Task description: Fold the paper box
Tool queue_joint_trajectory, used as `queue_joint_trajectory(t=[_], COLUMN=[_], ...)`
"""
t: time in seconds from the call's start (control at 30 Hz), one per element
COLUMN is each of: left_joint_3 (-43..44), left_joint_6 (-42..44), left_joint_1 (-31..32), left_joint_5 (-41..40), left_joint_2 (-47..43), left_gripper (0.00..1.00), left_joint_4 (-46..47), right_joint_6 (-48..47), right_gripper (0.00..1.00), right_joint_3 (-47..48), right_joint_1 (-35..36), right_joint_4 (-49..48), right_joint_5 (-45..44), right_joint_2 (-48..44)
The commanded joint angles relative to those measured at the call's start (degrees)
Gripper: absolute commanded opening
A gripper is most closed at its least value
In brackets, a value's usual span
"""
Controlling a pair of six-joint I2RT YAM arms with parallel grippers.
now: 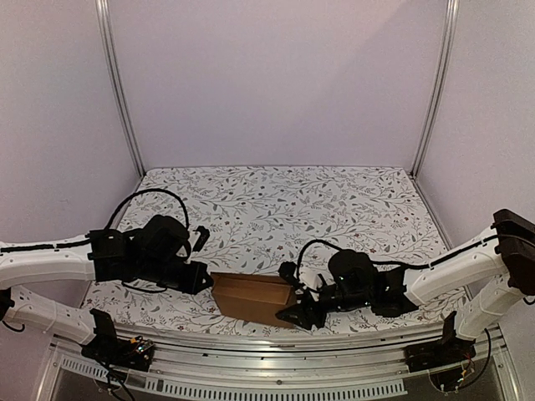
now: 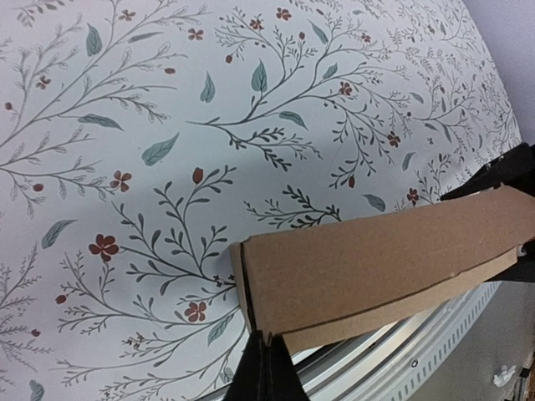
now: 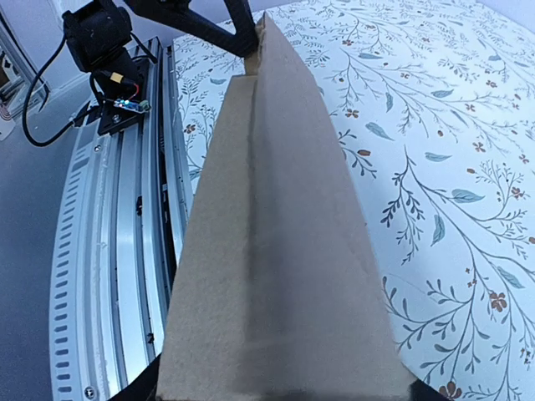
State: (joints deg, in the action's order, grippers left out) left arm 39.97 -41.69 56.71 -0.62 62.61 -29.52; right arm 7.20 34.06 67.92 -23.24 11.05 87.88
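The paper box (image 1: 251,298) is a plain brown cardboard piece, partly folded, near the table's front edge between both arms. My left gripper (image 1: 201,278) is at its left end. In the left wrist view its dark fingers (image 2: 266,368) are pressed together on the box's (image 2: 376,263) lower left corner. My right gripper (image 1: 298,311) is at the box's right end. In the right wrist view the box (image 3: 280,251) fills the middle and hides the fingers; only dark tips (image 3: 140,386) show at its lower corners. The left gripper's fingers (image 3: 226,32) show at its far end.
The table (image 1: 276,200) has a white cloth with a leaf and flower print. A metal rail (image 1: 276,355) runs along the near edge, right below the box. The arm mounts (image 1: 113,342) sit on it. Pale walls enclose the back and sides.
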Motion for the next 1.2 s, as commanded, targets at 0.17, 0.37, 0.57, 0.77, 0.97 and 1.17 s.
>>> queue_joint_trajectory(t=[0.17, 0.37, 0.57, 0.77, 0.97, 1.17], left_joint_3=[-0.4, 0.6, 1.5, 1.5, 2.2, 3.5], left_joint_6=[-0.4, -0.7, -2.3, -6.1, -11.6, -15.7], left_joint_1=[1.7, 1.7, 1.7, 1.8, 3.2, 5.8], left_joint_5=[0.8, -1.0, -3.1, -6.7, -11.6, -17.4], left_joint_2=[1.3, 2.1, 2.8, 3.2, 4.5, 5.6], left_gripper=[0.0, 0.0, 0.0, 0.0, 0.0, 0.0], left_joint_4=[-2.6, -2.8, -2.9, -2.2, -2.0, -2.9], right_joint_6=[1.9, 0.9, 0.3, 4.2, 1.9, -0.1], right_gripper=[0.81, 0.99, 0.99, 0.99, 0.99, 0.96], right_joint_3=[-2.0, -4.2, -4.0, -0.8, 1.9, 6.7], right_joint_1=[-0.4, -0.4, -1.0, -1.4, -1.5, 1.0], right_joint_4=[-2.6, -0.3, 10.6, 26.9, 32.0, 36.2], right_joint_5=[-5.3, -5.6, -6.7, -18.0, -12.2, -14.2], right_joint_2=[-2.9, -7.6, -18.5, -28.7, -33.1, -29.2])
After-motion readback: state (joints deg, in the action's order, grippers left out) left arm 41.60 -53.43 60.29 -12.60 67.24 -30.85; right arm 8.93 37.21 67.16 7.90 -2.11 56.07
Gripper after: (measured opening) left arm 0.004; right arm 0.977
